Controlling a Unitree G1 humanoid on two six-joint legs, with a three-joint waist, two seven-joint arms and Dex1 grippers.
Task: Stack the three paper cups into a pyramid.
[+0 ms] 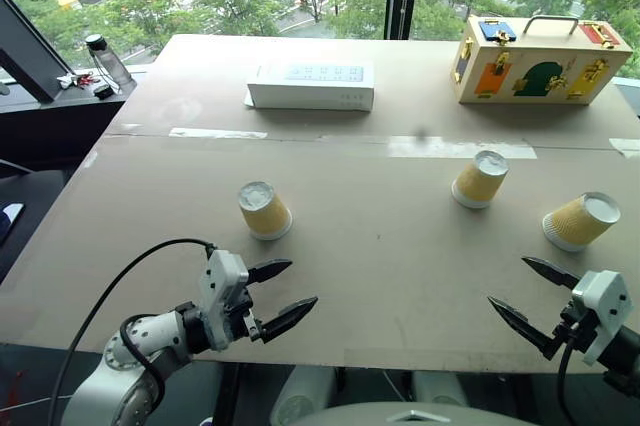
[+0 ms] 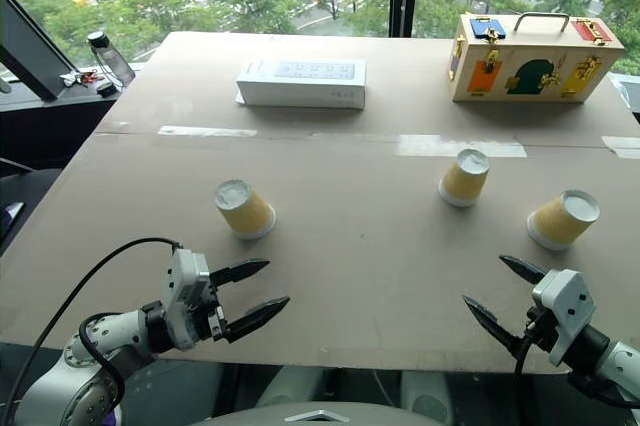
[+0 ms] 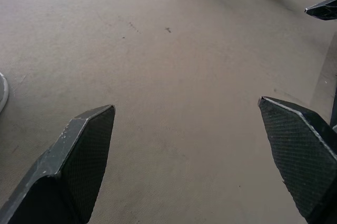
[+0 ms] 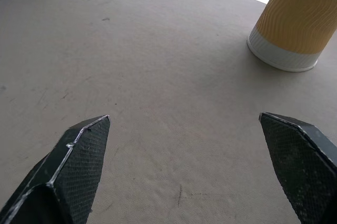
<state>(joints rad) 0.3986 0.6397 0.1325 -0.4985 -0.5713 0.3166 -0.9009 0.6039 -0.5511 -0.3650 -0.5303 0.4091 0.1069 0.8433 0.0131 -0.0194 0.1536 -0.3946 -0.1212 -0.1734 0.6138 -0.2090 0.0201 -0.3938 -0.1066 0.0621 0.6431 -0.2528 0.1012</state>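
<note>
Tabletop (image 1: 380,246) holds three paper cups (image 1: 264,210) beyond both gaping, empty pincers, left pincer (image 1: 281,293), right pincer (image 1: 527,294).

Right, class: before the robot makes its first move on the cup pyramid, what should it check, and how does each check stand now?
1. Left gripper open and holding nothing: ok.
2. Right gripper open and holding nothing: ok.
3. All three cups upside down, apart: left cup, middle cup, right cup: ok.
4. Table bare between cups for building: ok.
5. White box and wooden case far from the cups: ok.
</note>
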